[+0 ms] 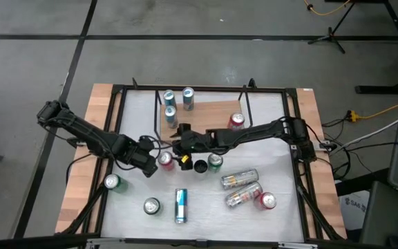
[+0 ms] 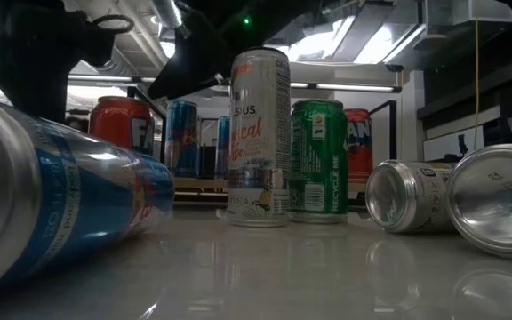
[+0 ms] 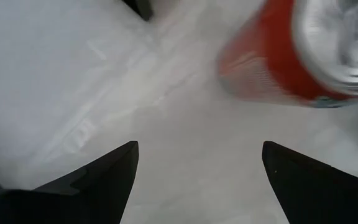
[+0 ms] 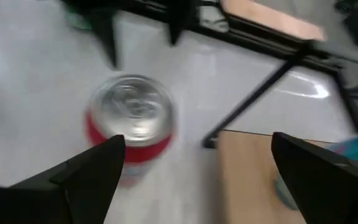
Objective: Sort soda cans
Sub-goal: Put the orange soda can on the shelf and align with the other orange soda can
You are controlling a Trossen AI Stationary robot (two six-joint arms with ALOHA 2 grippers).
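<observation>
Several soda cans stand or lie on the white table top (image 1: 137, 131). A red can (image 1: 165, 160) with a silver top stands upright near the middle. My left gripper (image 1: 150, 166) hangs open just to its left, pointing down. In the left wrist view the can (image 3: 278, 62) sits beyond the open fingers (image 3: 197, 149), apart from them. My right gripper (image 1: 178, 146) is open just far-right of the same can (image 4: 129, 124), which lies ahead of its fingers (image 4: 197, 140). A white can with a black top (image 1: 200, 166) and a green can (image 1: 215, 162) stand right of it.
Three blue-and-silver cans (image 1: 171, 109) stand at the far side by a brown board (image 1: 209, 114), with a red can (image 1: 236, 122) nearby. Two silver cans (image 1: 240, 188) lie at the near right beside a red one (image 1: 267, 200). A blue can (image 1: 180, 205) lies near the front.
</observation>
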